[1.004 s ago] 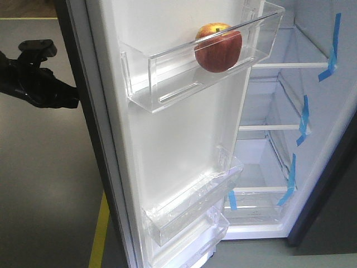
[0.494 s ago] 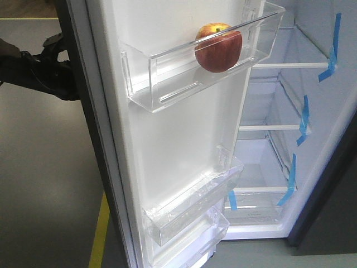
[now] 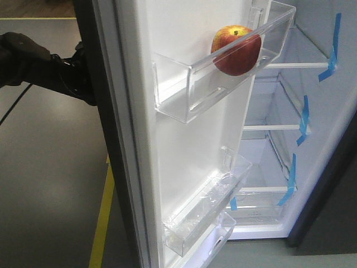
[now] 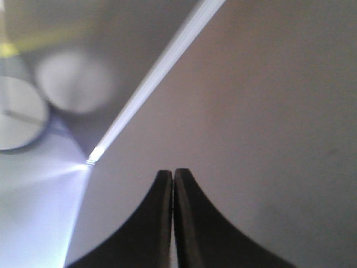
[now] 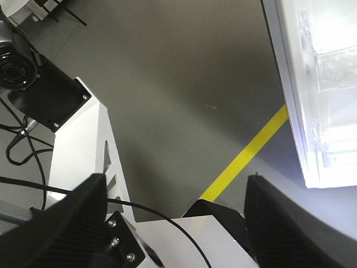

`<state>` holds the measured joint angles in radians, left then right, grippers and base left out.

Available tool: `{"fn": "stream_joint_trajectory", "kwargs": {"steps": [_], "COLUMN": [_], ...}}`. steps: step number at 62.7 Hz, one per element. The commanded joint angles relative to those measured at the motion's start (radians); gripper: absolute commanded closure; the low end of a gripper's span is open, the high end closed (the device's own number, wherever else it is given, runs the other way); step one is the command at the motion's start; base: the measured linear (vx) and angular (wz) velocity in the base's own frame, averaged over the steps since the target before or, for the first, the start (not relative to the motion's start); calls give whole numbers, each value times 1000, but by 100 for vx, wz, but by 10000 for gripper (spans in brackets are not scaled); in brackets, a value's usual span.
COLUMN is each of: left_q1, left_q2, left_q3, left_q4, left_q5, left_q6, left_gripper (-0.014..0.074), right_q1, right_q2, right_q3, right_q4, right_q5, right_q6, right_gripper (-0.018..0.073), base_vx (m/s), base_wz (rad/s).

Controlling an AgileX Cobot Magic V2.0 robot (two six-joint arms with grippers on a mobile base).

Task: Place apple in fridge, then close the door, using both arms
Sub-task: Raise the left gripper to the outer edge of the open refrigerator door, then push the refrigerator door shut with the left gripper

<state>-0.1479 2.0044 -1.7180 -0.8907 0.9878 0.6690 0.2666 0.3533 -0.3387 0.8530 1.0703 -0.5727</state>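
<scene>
So, front view: apple [image 3: 236, 50] sits in the upper door bin [image 3: 184, 95] of the part-open door [image 3: 184, 151], fridge [image 3: 262, 162] interior beyond, left arm [image 3: 33, 64] reaching behind the door's dark outer side. Left wrist: left gripper [image 4: 173, 174] pinched fully together on nothing, at a flat grey face, likely the closing push, so press slowly or the apple may roll. Right wrist: right gripper [image 5: 175, 181] spread wide, empty, above floor [image 5: 184, 84] by the yellow line [image 5: 245, 156]; hold it clear of the door edge.

Lab: yellow floor line [image 3: 104, 219], blue-taped fridge [image 3: 266, 163].
</scene>
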Motion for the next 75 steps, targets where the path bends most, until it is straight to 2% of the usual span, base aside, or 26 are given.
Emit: {"fn": "stream_joint_trajectory", "kwargs": {"steps": [1, 12, 42, 62, 75], "left_q1": [-39, -105, -325, -479, -516], "left_q2": [-58, -58, -58, -58, -58], "left_q3": [-29, -29, -29, -29, -29], "left_q4": [-83, -137, -163, -159, -116], "left_q5": [4, -11, -124, -212, -217], "left_q6": [11, 32, 32, 32, 42], "left_gripper": [603, 603, 603, 603, 603], "right_q1": [-6, -6, -6, -6, -6], "right_q2": [10, 10, 10, 10, 10], "right_q3": [-25, -25, -25, -25, -25], "right_q4": [53, 53, 53, 53, 53], "right_q5": [-27, -27, -27, -27, -27], "right_q6": [-4, -4, -4, -4, -4], "right_gripper": [61, 61, 61, 61, 61], "base_vx": [0, 0, 0, 0, 0], "base_wz": [0, 0, 0, 0, 0]}}
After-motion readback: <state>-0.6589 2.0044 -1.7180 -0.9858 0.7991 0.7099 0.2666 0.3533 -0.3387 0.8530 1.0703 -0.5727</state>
